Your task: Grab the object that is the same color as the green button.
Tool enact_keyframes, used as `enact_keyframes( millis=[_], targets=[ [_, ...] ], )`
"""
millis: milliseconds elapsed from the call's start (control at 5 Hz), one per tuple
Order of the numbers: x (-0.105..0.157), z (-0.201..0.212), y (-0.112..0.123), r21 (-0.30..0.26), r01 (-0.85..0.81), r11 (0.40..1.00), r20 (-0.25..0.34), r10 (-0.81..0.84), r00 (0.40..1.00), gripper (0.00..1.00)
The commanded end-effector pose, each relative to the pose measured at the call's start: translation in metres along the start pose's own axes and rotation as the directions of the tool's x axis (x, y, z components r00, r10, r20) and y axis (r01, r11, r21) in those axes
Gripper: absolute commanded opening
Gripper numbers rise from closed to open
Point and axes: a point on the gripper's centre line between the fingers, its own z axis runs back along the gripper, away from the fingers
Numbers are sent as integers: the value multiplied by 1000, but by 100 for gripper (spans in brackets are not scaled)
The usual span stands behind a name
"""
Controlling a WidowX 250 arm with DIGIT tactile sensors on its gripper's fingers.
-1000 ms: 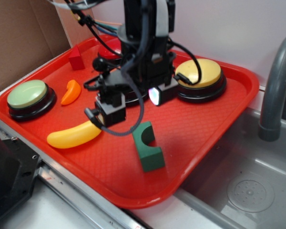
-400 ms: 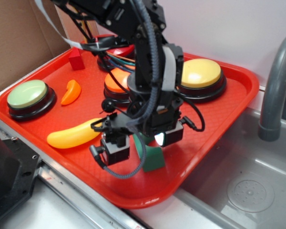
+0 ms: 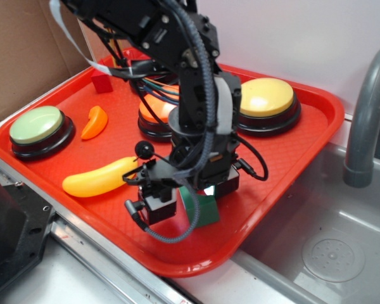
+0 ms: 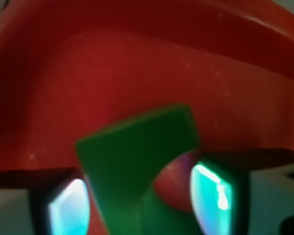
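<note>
End effector is down low at frame centre, fingers spread either side of the dark green block, which lies on the red tray; green button sits far left.

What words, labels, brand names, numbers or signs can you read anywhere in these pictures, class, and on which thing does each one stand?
None can be read.
The buttons, such as the green button, have plain domes with no print.
The green block, banana, tray and arm show no lettering.
The wrist view is too blurred to show any fine print.
</note>
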Motion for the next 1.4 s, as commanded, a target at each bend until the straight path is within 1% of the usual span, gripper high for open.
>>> enact_keyframes(
  millis=[0, 200, 400, 600, 800, 1000, 1200],
  targets=[
    [-9, 11, -19, 15, -61, 998, 8, 61, 998, 0],
    [-23, 38, -20, 72, -269, 961, 34, 267, 963, 0],
    [-42, 82, -32, 88, -502, 860, 68, 498, 865, 0],
    [-57, 122, -44, 67, -701, 709, 96, 695, 712, 0],
    [-66, 164, -68, -2, -851, 526, 22, 850, 526, 0],
    [-76, 175, -97, -58, -950, 306, -47, 950, 308, 0],
    [-84, 175, -107, -105, -992, 64, -88, 993, 74, 0]
  ],
)
